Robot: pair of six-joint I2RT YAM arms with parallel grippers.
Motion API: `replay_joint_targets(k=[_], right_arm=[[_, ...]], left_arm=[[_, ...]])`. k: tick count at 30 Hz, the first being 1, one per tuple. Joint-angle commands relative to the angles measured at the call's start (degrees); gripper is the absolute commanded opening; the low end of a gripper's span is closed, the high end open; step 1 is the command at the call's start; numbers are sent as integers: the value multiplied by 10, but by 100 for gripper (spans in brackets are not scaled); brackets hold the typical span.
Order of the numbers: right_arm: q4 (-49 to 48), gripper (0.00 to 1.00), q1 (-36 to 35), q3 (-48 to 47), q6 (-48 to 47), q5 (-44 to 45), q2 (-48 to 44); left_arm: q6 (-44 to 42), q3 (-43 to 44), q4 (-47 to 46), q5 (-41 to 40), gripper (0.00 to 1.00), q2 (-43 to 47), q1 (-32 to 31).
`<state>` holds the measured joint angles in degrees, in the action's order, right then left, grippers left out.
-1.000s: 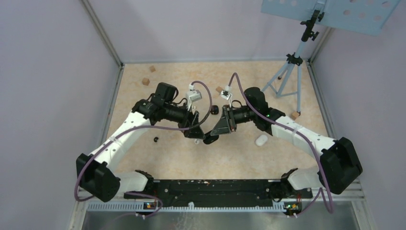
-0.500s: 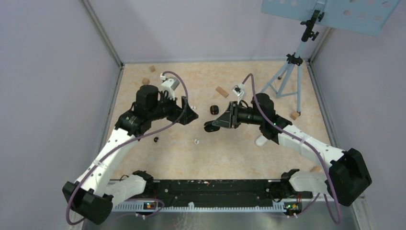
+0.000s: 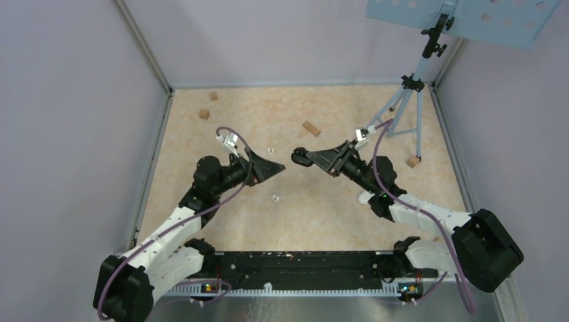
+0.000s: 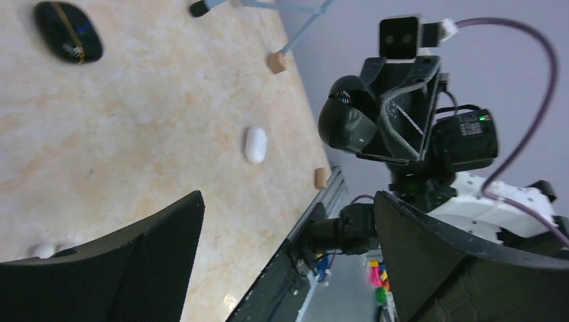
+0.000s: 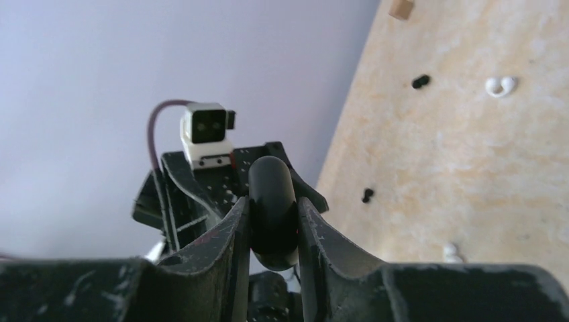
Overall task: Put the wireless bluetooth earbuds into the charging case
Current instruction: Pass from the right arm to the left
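My right gripper [image 3: 310, 158] is shut on a black oval charging case [image 5: 271, 184], held on edge above the table; the lid looks open. My left gripper [image 4: 287, 201] stands wide open with nothing between its fingers, facing the right one across a short gap [image 3: 276, 165]. White earbuds lie on the table [image 3: 270, 151] [image 3: 276, 198]. In the right wrist view two black earbuds [image 5: 421, 82] [image 5: 367, 195] and white ones [image 5: 500, 86] [image 5: 451, 251] lie on the table. A second black case [image 4: 67, 40] and a white case [image 4: 255, 144] rest on the surface.
Tan wooden blocks are scattered about [image 3: 204, 114] [image 3: 213, 96] [image 3: 311, 127] [image 3: 412, 162]. A blue tripod [image 3: 404, 100] stands at the back right. Walls [image 3: 80, 100] enclose the table on three sides.
The two grippers, close together at the centre a second ago, are still close. The left gripper turned, open. The right gripper kept the black case and lifted and turned it.
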<state>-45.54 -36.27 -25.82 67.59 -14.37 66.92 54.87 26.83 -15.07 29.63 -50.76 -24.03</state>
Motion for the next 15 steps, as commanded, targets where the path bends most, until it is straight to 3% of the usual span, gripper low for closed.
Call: replay_joint_targets(k=[1, 6, 15], right_arm=[[-145, 0, -6, 3, 59, 41, -12], [-154, 0, -9, -3, 68, 39, -1], [-176, 0, -22, -16, 75, 40, 24]], left_arm=[[100, -26, -237, 42, 99, -17, -1], [141, -42, -330, 30, 97, -46, -9], [107, -42, -401, -31, 96, -63, -53]])
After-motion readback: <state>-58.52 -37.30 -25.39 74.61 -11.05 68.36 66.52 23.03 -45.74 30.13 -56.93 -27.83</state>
